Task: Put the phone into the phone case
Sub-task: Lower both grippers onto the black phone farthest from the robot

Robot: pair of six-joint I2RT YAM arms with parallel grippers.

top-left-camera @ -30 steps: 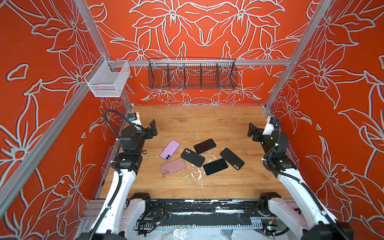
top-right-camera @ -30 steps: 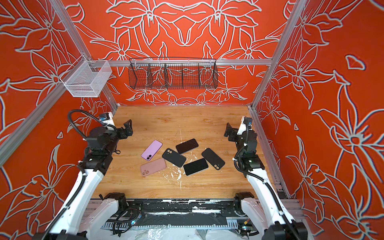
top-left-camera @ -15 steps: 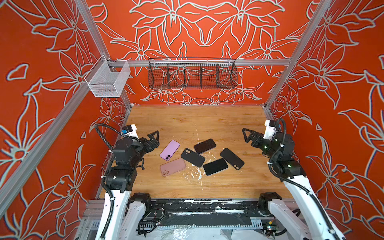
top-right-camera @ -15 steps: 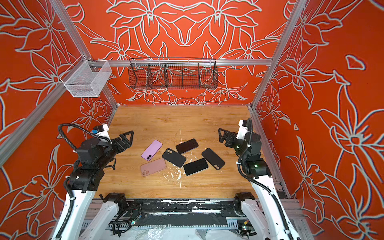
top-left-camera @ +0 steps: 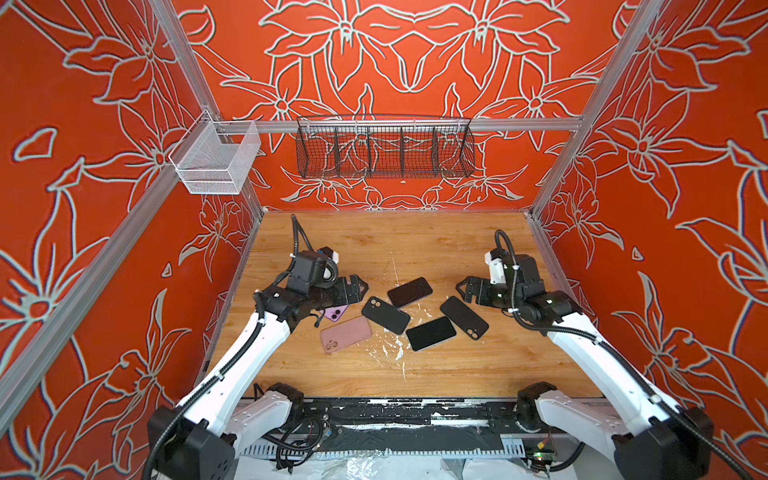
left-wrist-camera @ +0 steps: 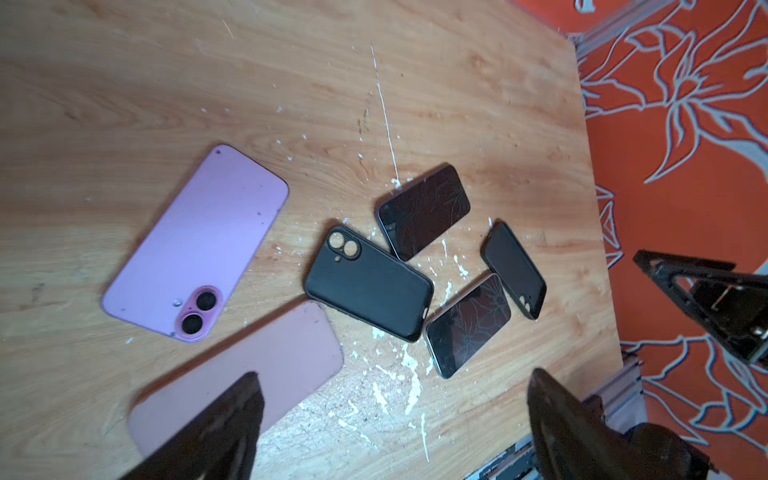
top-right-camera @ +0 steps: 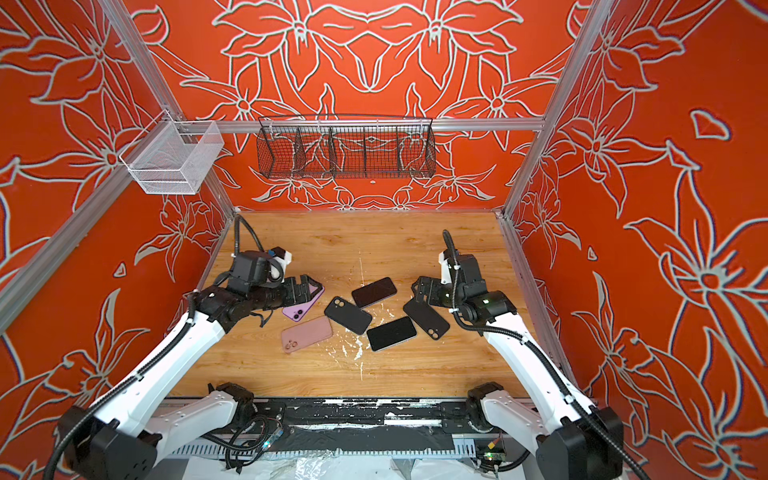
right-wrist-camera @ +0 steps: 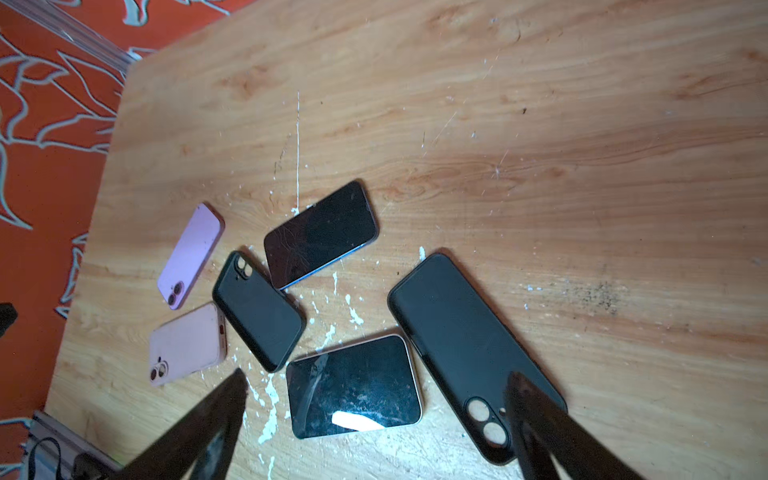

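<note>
1. Counter (top-left-camera: 415,249): wood grain, with white flecks near the middle. I count six flat items in a loose cluster at its centre.
2. Black wire basket (top-left-camera: 385,146) hangs on the back rail. White mesh basket (top-left-camera: 216,160) hangs at the left rear corner.
3. Left tool (top-left-camera: 359,291): jaws spread wide, nothing between them. It hangs over the purple phone (left-wrist-camera: 195,245) at the left end of the cluster.
4. Right tool (top-left-camera: 463,289): jaws equally wide and empty. It hangs above the far end of the right black case (top-left-camera: 464,317).
5. The purple phone lies back up, uncased. Pink case (top-left-camera: 346,333) lies just beside it, nearer the front edge. I cannot tell whether it holds a phone.
6. Middle black case (top-left-camera: 385,314): open side up, with wood showing through its lens cut-outs.
7. Two phones lie screen up and uncased. Far phone (top-left-camera: 409,292) has cracked glass. Near phone (top-left-camera: 431,333) lies between the two black cases.
</note>
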